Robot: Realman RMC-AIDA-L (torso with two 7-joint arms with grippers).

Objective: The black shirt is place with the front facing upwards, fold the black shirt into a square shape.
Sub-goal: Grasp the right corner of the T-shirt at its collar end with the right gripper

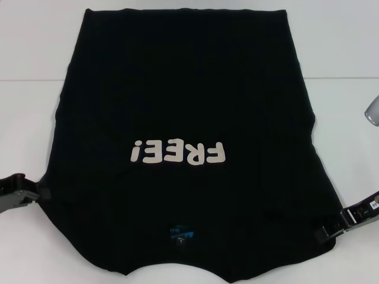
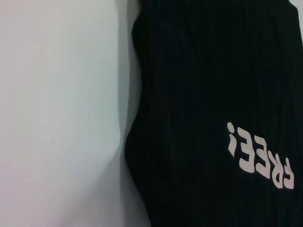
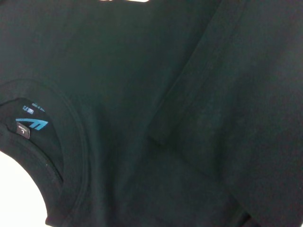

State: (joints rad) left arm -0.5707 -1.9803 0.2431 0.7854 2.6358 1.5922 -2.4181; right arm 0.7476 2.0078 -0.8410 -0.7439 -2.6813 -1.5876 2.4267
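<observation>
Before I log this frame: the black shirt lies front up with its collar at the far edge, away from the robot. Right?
Not quite. The black shirt does lie front up, but its collar is at the near edge, toward the robot; the hem lies far. The head view shows it.

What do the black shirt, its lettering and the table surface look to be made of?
The black short-sleeved shirt looks like soft matte knit cloth, likely cotton jersey: it drapes, with a ribbed collar and stitched sleeve hem. The off-white "FREE!" lettering looks like a flat print, opaque and crisp-edged. The white table seems smooth and hard, possibly laminate.
</observation>
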